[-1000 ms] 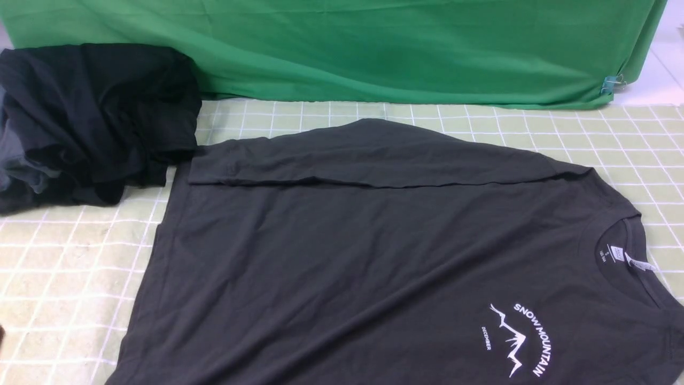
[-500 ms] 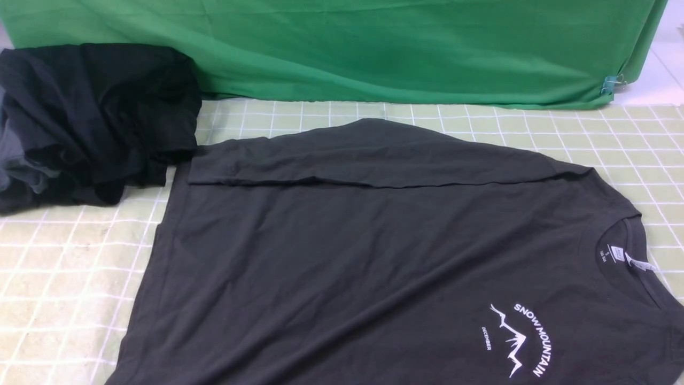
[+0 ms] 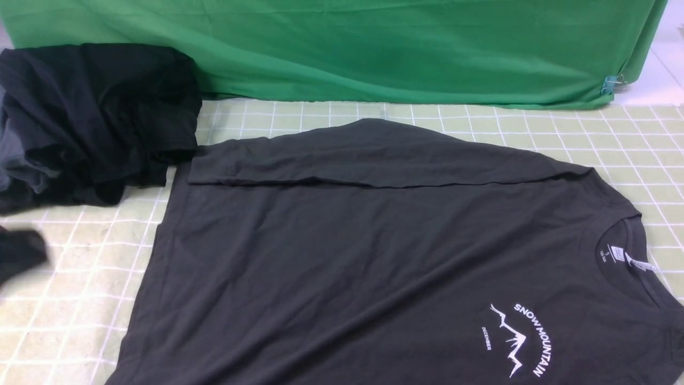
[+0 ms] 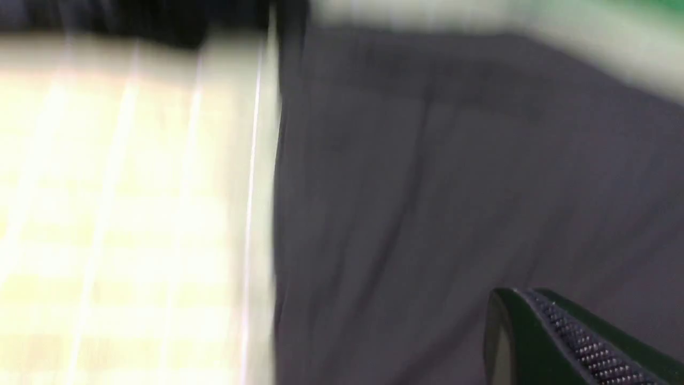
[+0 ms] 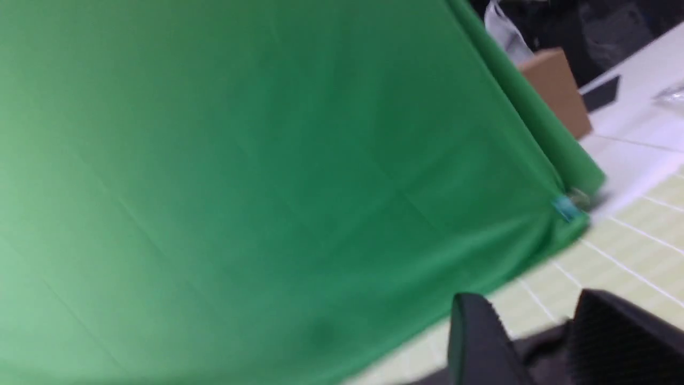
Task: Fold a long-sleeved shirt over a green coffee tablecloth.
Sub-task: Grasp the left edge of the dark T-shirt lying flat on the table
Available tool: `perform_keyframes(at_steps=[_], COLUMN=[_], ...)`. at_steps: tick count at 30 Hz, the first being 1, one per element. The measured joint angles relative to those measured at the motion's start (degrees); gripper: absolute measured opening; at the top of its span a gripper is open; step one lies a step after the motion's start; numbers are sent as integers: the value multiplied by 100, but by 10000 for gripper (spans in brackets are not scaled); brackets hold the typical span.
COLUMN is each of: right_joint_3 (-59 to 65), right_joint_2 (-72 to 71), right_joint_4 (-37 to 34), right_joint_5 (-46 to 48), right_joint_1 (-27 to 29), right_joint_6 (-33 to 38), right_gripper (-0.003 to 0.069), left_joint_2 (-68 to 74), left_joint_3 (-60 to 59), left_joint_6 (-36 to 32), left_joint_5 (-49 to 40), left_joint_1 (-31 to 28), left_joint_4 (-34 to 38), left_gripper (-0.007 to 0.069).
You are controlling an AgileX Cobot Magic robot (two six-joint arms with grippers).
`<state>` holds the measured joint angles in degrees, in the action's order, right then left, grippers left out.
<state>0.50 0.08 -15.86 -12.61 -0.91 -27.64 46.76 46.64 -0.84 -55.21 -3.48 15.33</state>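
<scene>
The long-sleeved shirt (image 3: 374, 256) lies spread flat on the green coffee tablecloth (image 3: 69, 267), collar to the right, white print near the front right. Its far sleeve is folded across the upper body. My left gripper (image 3: 18, 254) shows as a dark blur at the left edge, over the tablecloth and apart from the shirt. In the left wrist view that gripper (image 4: 515, 294) is shut on nothing, above the shirt (image 4: 427, 187) near its edge on the tablecloth (image 4: 133, 187). My right gripper (image 5: 534, 299) is outside the front view; its jaws stand apart, and dark shirt cloth (image 5: 539, 347) shows low in the gap.
A bulky pile of black and grey garments (image 3: 91, 117) sits at the back left, touching the shirt's folded sleeve end. A deep-green cloth (image 3: 374, 48) hangs along the back, with a small clip (image 3: 609, 84) at its right corner. Beyond it stands a cardboard box (image 5: 556, 88).
My left gripper has come into the front view at the left edge; it was not there before. The shirt and pile have not moved.
</scene>
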Motion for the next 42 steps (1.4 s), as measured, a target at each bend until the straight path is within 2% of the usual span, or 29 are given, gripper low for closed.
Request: perform_keyframes(at_steps=[2, 5, 9, 10, 12, 13, 17, 21, 23, 27, 28, 29, 30, 31, 34, 37, 39, 41, 42], right_joint_3=[0, 0, -210, -533, -822, -1395, -2561, -3232, -3444, -3513, -3513, -3513, -3513, -3513, -3513, -3513, -3513, -3513, -3513], right_joint_2=[0, 0, 8, 110, 256, 619, 1883, 2875, 3331, 3871, 3885, 3982, 3993, 4002, 4002, 4002, 4002, 4002, 4002], right_joint_4=[-36, -57, 129, 310, 415, 504, 567, 585, 585, 585, 585, 585, 585, 585, 588, 588, 588, 588, 588], right_joint_5=[-105, -199, 422, 1021, 1523, 2258, 3465, 4071, 4133, 4037, 4032, 4000, 3988, 3906, 3806, 3794, 3774, 3774, 3774], right_joint_1=[0, 0, -129, -301, -430, -658, -1191, -1544, -1721, -2007, -2015, -2070, -2075, -2101, -2126, -2126, -2126, -2126, -2126], right_joint_6=[-109, -139, -80, 132, 428, 941, 1854, 2448, 2601, 2696, 2696, 2715, 2715, 2717, 2722, 2722, 2724, 2719, 2717], right_gripper=[246, 246, 156, 84, 44, 19, 8, 8, 8, 8, 8, 8, 9, 10, 10, 10, 10, 10, 10], left_joint_2=[1019, 1626, 1828, 1821, 1808, 1809, 1892, 1993, 2103, 2474, 2511, 2679, 2715, 2904, 3146, 3237, 3261, 3263, 3263], left_joint_3=[-200, -542, -1032, -1205, -1314, -1446, -1619, -1620, -1620, -1620, -1620, -1620, -1620, -1620, -1620, -1603, -1580, -1558, -1557], left_joint_6=[-267, -386, -264, 24, 269, 562, 1063, 1288, 1308, 1328, 1328, 1328, 1328, 1328, 1328, 1328, 1329, 1334, 1334], left_joint_5=[-290, -324, -313, -318, -348, -415, -281, 172, 310, 435, 457, 506, 511, 529, 542, 506, 486, 372, 330], left_joint_1=[0, 111, 712, 1034, 1325, 1705, 2408, 2599, 2623, 2628, 2628, 2628, 2628, 2628, 2628, 2628, 2628, 2628, 2628], left_joint_4=[-7, -32, -310, -458, -593, -792, -1305, -1533, -1650, -1775, -1775, -1742, -1736, -1687, -1652, -1614, -1592, -1533, -1533], left_gripper=[1, -6, -7, -7, -7, -7, -7, 9, 44, 183, 190, 254, 267, 316, 342, 333, 300, 157, 134])
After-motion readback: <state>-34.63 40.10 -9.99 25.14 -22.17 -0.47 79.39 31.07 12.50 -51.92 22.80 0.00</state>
